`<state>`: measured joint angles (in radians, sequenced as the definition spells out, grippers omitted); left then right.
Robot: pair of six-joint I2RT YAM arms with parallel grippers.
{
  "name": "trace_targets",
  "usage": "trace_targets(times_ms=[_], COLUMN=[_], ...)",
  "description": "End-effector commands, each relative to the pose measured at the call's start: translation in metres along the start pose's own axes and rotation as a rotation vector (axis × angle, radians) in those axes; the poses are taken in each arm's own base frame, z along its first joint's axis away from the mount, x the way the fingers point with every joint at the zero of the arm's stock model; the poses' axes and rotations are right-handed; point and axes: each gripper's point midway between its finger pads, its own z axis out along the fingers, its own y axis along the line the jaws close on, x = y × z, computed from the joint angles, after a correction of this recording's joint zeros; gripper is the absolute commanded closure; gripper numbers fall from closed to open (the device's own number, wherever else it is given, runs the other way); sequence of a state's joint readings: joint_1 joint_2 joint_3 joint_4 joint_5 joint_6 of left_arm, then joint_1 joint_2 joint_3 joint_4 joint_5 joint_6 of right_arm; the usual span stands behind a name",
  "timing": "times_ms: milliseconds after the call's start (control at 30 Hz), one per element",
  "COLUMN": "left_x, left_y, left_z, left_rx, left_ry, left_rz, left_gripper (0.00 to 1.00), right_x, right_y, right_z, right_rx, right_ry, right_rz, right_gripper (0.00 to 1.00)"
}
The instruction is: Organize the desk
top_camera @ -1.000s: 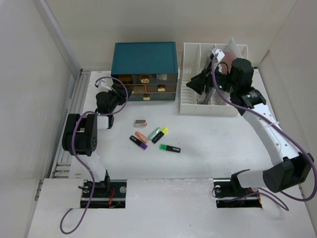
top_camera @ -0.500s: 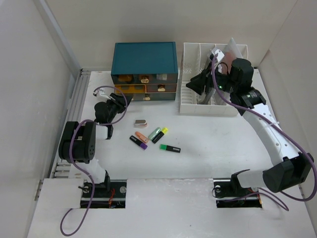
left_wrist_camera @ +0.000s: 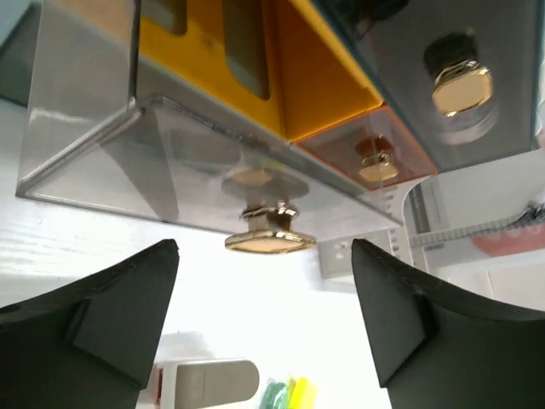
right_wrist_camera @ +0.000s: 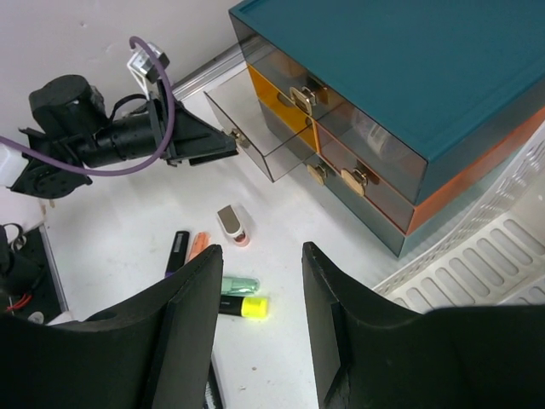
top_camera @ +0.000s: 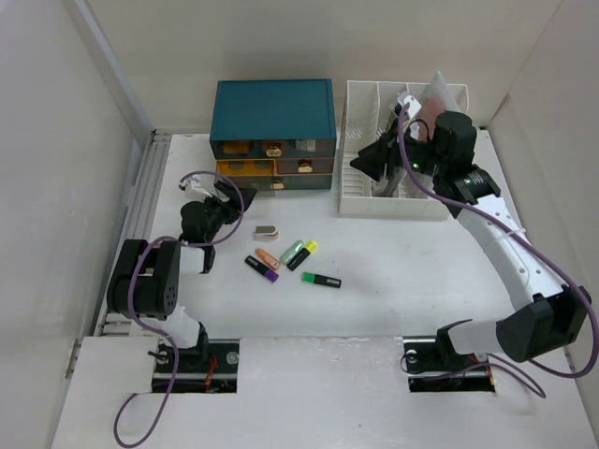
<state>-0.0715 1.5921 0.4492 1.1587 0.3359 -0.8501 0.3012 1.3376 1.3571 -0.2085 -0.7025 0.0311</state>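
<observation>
Pale walls enclose the white table [top_camera: 412,271]. One arm folds low towards the far-left corner, the left end effector [left_wrist_camera: 264,256] parted, flanking the knob [left_wrist_camera: 270,237] of an open drawer [left_wrist_camera: 128,162] in the cabinet [top_camera: 273,108]. The other arm stretches over the rack [top_camera: 393,208] at the far edge, the right end effector [right_wrist_camera: 261,256] parted and empty. Five markers [top_camera: 321,280] and one grey block [top_camera: 267,231] lie mid-table.

At the back of the desk [top_camera: 402,299] the drawer cabinet [top_camera: 273,112] stands just left of the file rack [top_camera: 374,208], its lower left drawer [top_camera: 245,183] jutting forward, with markers [top_camera: 292,258] scattered before it.
</observation>
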Motion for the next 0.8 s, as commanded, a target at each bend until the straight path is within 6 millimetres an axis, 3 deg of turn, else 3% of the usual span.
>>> trace_targets(times_ms=[0, 33, 167, 233, 367, 433, 467, 500, 567, 600, 633, 667, 700, 733, 767], left_x=[-0.004, -0.008, -0.016, -0.018, -0.023, -0.028, -0.02, -0.043, -0.066, -0.062, -0.088, -0.099, -0.098, -0.112, -0.112], left_y=[-0.01, -0.015, -0.03, -0.038, -0.079, -0.103, -0.097, -0.138, -0.155, -0.151, -0.179, -0.179, -0.169, -0.179, -0.167], left_z=[-0.005, -0.007, -0.016, -0.024, -0.053, -0.064, -0.07, -0.084, -0.097, -0.107, -0.117, -0.123, -0.131, -0.142, -0.144], left_rx=[0.022, 0.031, 0.056, 0.071, 0.113, 0.12, 0.049, 0.116, 0.064, -0.008, 0.006, -0.042, -0.115, -0.122, -0.171], left_ry=[-0.014, -0.022, -0.042, -0.052, -0.079, -0.097, -0.052, -0.107, -0.149, -0.1, -0.14, -0.156, -0.117, -0.145, -0.131], left_rz=[0.036, 0.04, 0.049, 0.032, 0.045, 0.047, 0.05, 0.099, 0.152, 0.185, 0.283, 0.334, 0.384, 0.435, 0.521], left_gripper=[0.18, 0.08, 0.01, 0.01, 0.01, 0.01, 0.01, 0.01, 0.01, 0.01, 0.01, 0.01, 0.01, 0.01, 0.01], right_x=[-0.009, -0.01, -0.005, 0.003, 0.017, 0.039, 0.047, 0.054, 0.074, 0.085, 0.099, 0.107, 0.118, 0.122, 0.128], right_y=[0.005, 0.005, 0.012, 0.017, 0.026, 0.028, 0.034, 0.04, 0.042, 0.062, 0.067, 0.071, 0.084, 0.088, 0.09], right_z=[0.0, 0.0, 0.0, 0.002, 0.005, 0.012, 0.022, 0.026, 0.038, 0.046, 0.054, 0.061, 0.067, 0.073, 0.078], right_rx=[-0.044, -0.044, -0.1, -0.151, -0.23, -0.265, -0.264, -0.267, -0.252, -0.293, -0.301, -0.313, -0.343, -0.357, -0.372], right_ry=[-0.039, -0.039, -0.031, -0.018, 0.003, 0.059, 0.09, 0.112, 0.167, 0.184, 0.197, 0.208, 0.225, 0.226, 0.235], right_rz=[-0.051, -0.06, -0.098, -0.112, -0.188, -0.254, -0.295, -0.334, -0.456, -0.506, -0.543, -0.609, -0.655, -0.696, -0.743], right_gripper=[0.52, 0.5, 0.45, 0.4, 0.31, 0.26, 0.26, 0.25, 0.25, 0.25, 0.25, 0.26, 0.29, 0.31, 0.34])
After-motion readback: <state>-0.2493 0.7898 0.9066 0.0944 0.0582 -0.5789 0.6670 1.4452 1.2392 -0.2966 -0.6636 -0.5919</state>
